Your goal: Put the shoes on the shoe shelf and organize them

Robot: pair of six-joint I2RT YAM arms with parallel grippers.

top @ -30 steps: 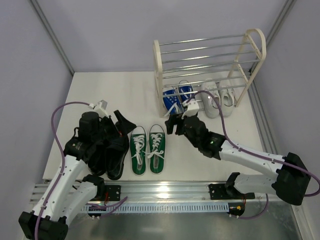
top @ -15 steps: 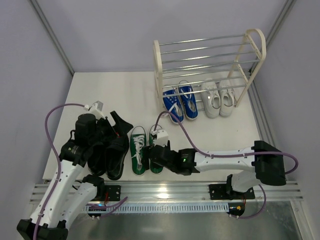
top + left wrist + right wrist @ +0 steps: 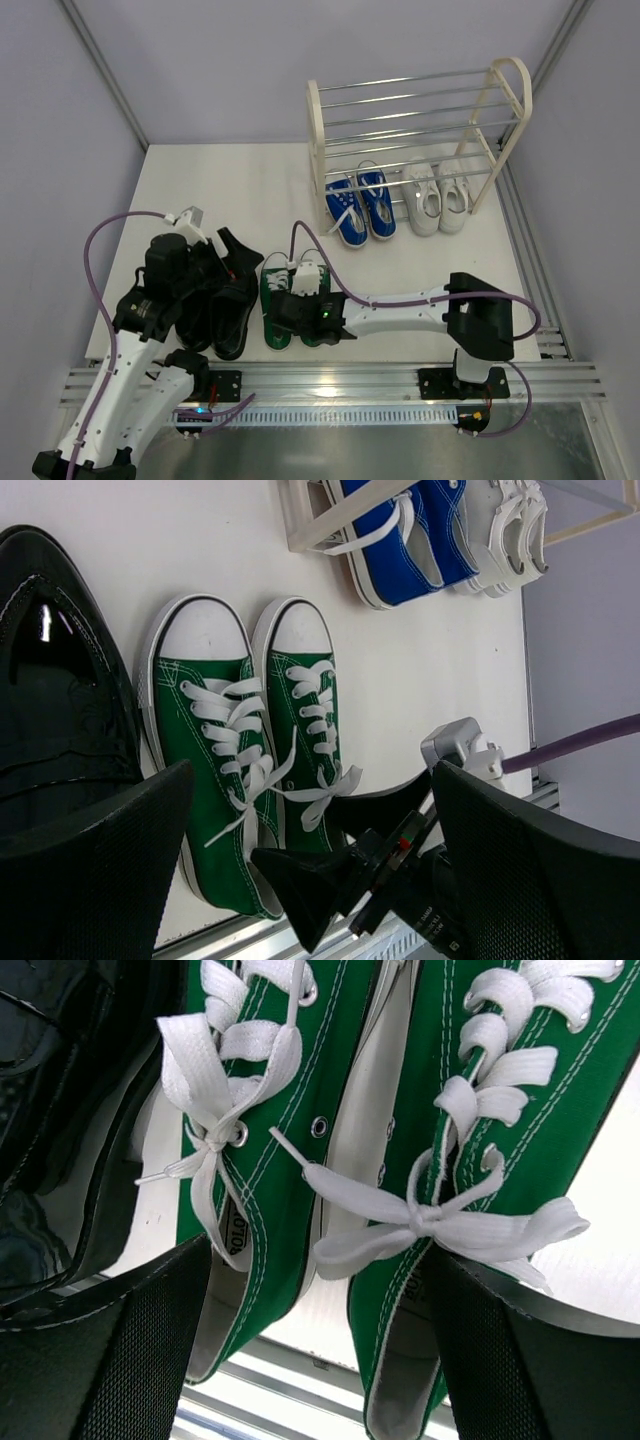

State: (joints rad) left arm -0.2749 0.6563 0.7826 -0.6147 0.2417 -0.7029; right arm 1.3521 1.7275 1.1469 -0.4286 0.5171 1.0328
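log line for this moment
right gripper open over green sneakers; left gripper open near black leather shoes; blue sneakers, white sneakers at shoe shelf

Bright, even light, soft shadows, glare on black shoe [image 3: 60, 700], wrist views' near edges blurred

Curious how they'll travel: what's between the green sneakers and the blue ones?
Between the green sneakers and blue sneakers only bare table shows, in the left wrist view.
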